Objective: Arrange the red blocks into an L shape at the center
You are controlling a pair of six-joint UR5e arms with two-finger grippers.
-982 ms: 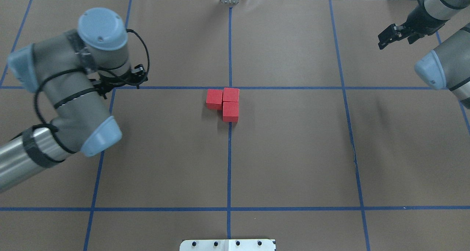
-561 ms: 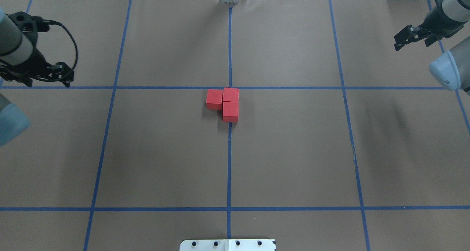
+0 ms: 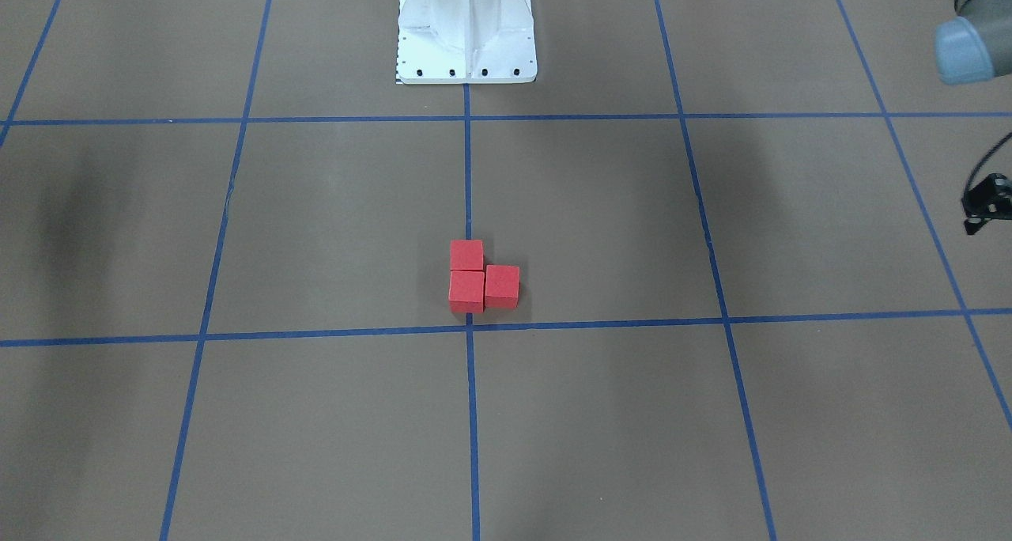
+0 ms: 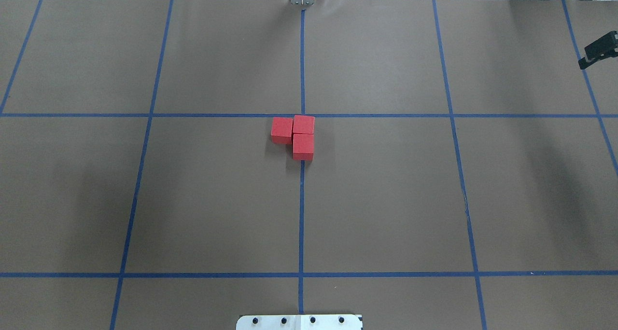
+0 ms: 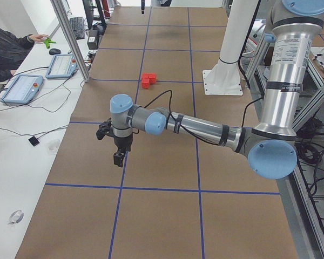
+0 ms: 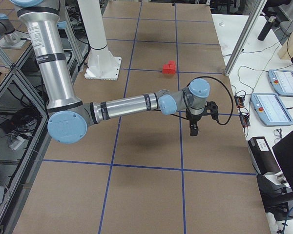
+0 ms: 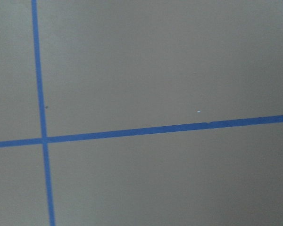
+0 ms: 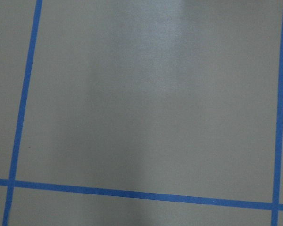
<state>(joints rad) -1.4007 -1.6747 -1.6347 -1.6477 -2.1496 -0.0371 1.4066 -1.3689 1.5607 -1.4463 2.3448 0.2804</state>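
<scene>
Red blocks (image 4: pixel 297 136), touching in an L at the centre of the table (image 4: pixel 386 199), likely light and stiff, best pinched across opposite faces; left fingers (image 5: pixel 118 158) and right fingers (image 6: pixel 194 130) are spread wide open.

The left end effector (image 5: pixel 119 157) and right end effector (image 6: pixel 194 130) hang pointing down on outstretched arms (image 5: pixel 200 128), well apart.

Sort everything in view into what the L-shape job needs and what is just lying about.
Job: three red blocks, left end effector, right end effector, blue tape grid.

Lying about: white robot pedestal, two teach pendants, keyboard, computer mouse.
</scene>
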